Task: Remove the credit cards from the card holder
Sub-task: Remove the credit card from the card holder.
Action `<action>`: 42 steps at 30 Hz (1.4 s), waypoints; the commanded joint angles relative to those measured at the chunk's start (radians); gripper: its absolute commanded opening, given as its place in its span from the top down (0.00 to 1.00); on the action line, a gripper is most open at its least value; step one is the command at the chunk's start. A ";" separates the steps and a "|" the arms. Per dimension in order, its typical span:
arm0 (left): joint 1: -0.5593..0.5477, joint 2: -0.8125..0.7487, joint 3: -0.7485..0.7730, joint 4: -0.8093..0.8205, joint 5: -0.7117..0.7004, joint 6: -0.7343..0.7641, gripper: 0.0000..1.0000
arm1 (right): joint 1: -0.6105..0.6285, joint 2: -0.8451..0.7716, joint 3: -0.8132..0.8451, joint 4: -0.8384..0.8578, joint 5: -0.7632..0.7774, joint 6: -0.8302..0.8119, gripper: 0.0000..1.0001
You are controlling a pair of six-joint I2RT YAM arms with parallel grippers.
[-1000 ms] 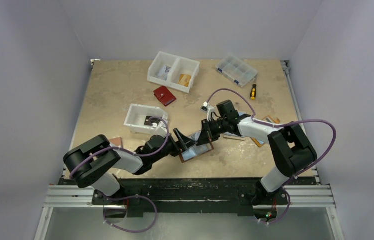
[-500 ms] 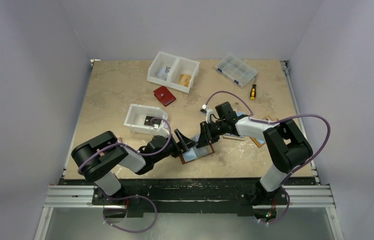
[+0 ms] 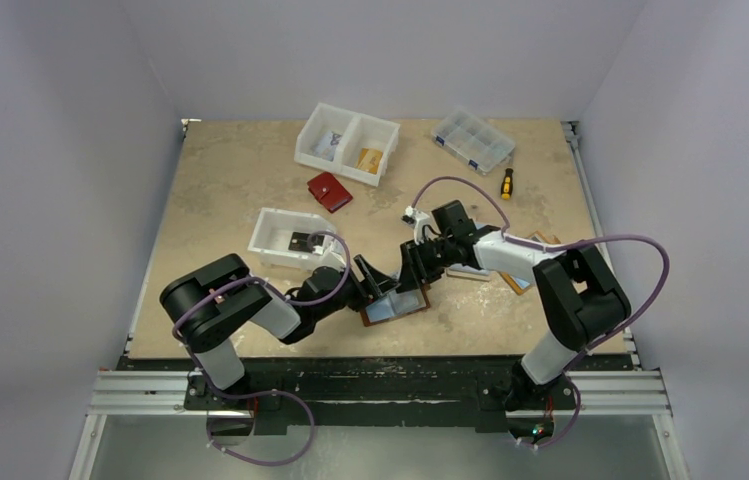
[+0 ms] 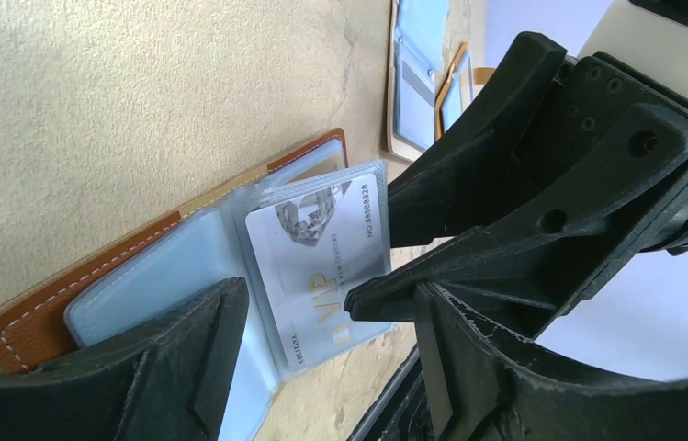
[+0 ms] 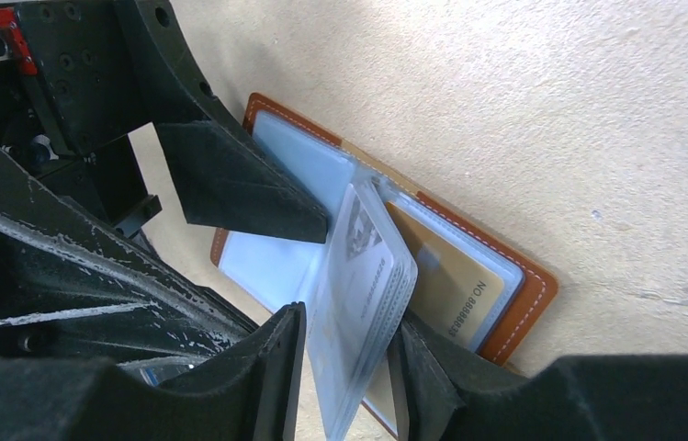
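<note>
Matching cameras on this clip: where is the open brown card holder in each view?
Top external: card holder lies open just below centre.
Left wrist: lower left to centre.
Right wrist: centre to right.
Shared landmark: the sleeved silver card, in both wrist views; too small to tell from the top.

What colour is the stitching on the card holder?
White stitching on the brown card holder; best in right wrist view.

- You can read "VIP" in large letters on the silver card (image 4: 321,266) in the card holder (image 4: 37,317), with "NO." and a row of mostly eights along its edge.
- The gold card (image 5: 450,280) shows "NO" and similar digits, which are hard to make out.
</note>
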 commanded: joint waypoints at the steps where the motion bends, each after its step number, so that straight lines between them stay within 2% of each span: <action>1: 0.004 0.025 0.022 0.003 -0.001 -0.003 0.30 | -0.008 -0.057 0.039 -0.017 0.042 -0.035 0.54; 14: 0.004 0.029 0.006 -0.013 -0.013 -0.019 0.30 | -0.042 -0.094 0.031 -0.039 0.081 -0.057 0.49; 31: 0.004 0.055 0.006 -0.005 -0.001 -0.023 0.31 | -0.054 -0.041 0.029 -0.046 0.011 -0.031 0.50; 42: 0.004 0.060 0.000 0.009 -0.001 -0.024 0.31 | -0.053 -0.005 0.032 -0.056 0.026 -0.027 0.50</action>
